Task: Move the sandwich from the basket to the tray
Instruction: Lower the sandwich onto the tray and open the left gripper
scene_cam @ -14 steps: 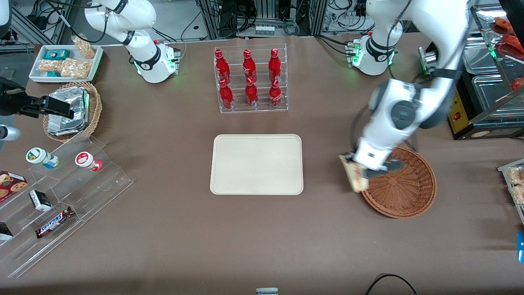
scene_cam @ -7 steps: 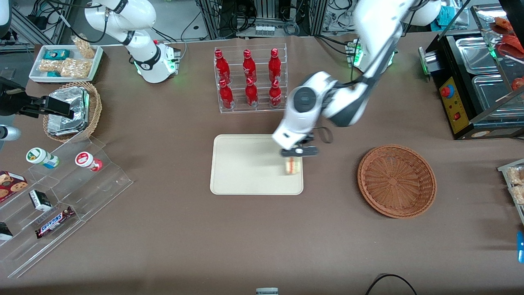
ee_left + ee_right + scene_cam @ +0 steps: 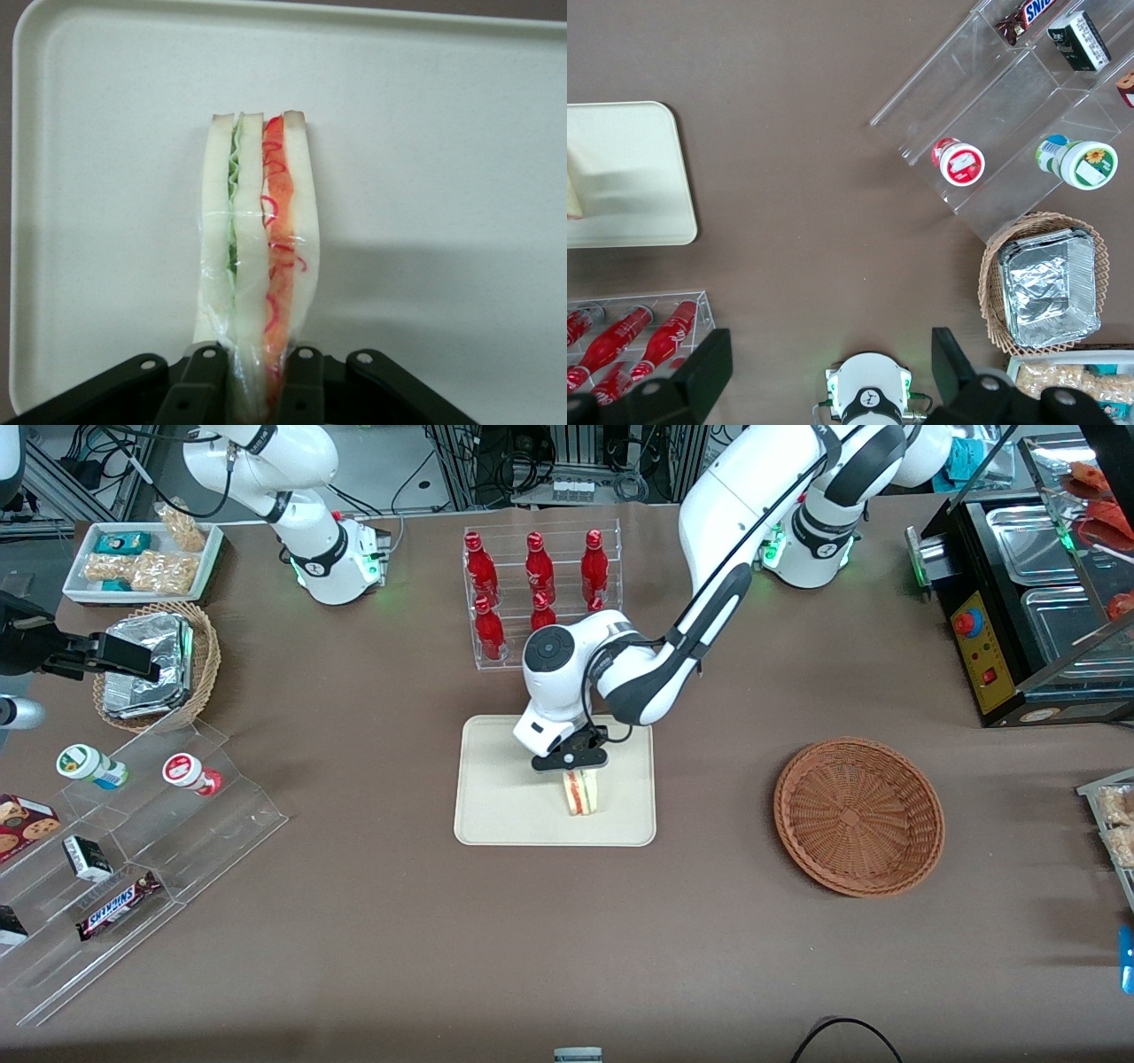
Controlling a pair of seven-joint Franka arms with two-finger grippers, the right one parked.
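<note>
One sandwich [image 3: 582,792] is the thing to look at here. It is a wedge of pale white bread in clear wrap, and in the wrist view the sandwich [image 3: 257,257] shows three bread slices standing on edge, with curly green filling between the first two and red filling between the last two. Its cut face points toward the front camera.

Taking the tray [image 3: 496,815] as the landmark: the foil packets in the light wicker basket [image 3: 205,657] lie well apart from it, toward the parked arm's end of the table. The rack of red bottles [image 3: 542,595] stands farther from the front camera than the tray, just near its edge. The sandwich is over the tray, in the part toward the working arm's end, and it looks to touch the tray surface or to be just above it; I cannot tell which. The gripper [image 3: 571,760] is above the tray too, with its two fingers [image 3: 202,381] pressed together on the end of the sandwich. The basket [image 3: 858,815] lies well apart from the tray, toward the working arm's end.

Half a second earlier the sandwich was nearer the tray's rim on the basket side; one second earlier it was at the basket's edge.
</note>
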